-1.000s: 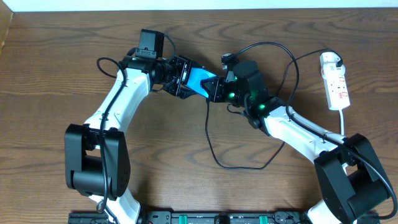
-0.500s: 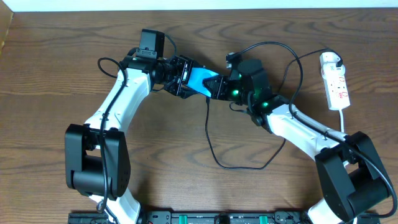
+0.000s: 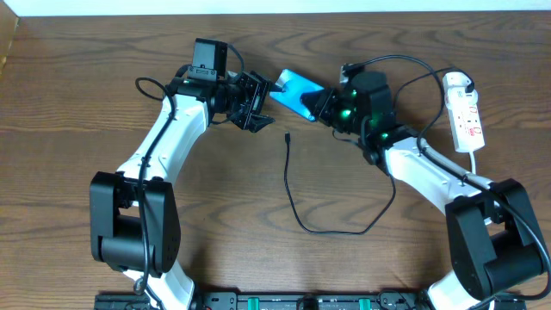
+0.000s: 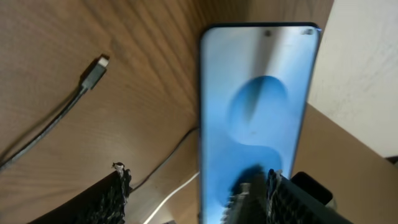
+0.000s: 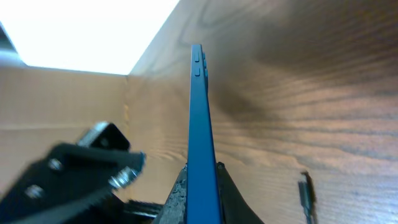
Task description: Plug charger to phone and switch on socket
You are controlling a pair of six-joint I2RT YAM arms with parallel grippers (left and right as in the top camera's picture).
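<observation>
The phone (image 3: 294, 89), blue-screened, hangs tilted above the table with my right gripper (image 3: 317, 102) shut on its right end. In the right wrist view the phone (image 5: 199, 118) shows edge-on, pinched in the right gripper (image 5: 200, 194). My left gripper (image 3: 263, 103) stands open just left of the phone, apart from it. Its wrist view faces the phone's screen (image 4: 255, 106) beyond the left gripper (image 4: 196, 196). The charger's black cable (image 3: 290, 185) loops over the table, and its plug tip (image 3: 287, 136) (image 4: 99, 62) (image 5: 305, 186) lies free below the phone. The white socket (image 3: 467, 116) lies at far right.
A white adapter (image 3: 455, 83) sits at the socket's far end, and a thick white cord (image 3: 476, 168) runs down from its near end. The table's back edge (image 3: 275, 12) lies close behind the phone. A cardboard box corner (image 3: 7, 39) is at far left.
The right gripper has carried the phone up and to the right, out from between the left gripper's fingers. The left gripper has stayed open in place. The plug tip now lies uncovered.
</observation>
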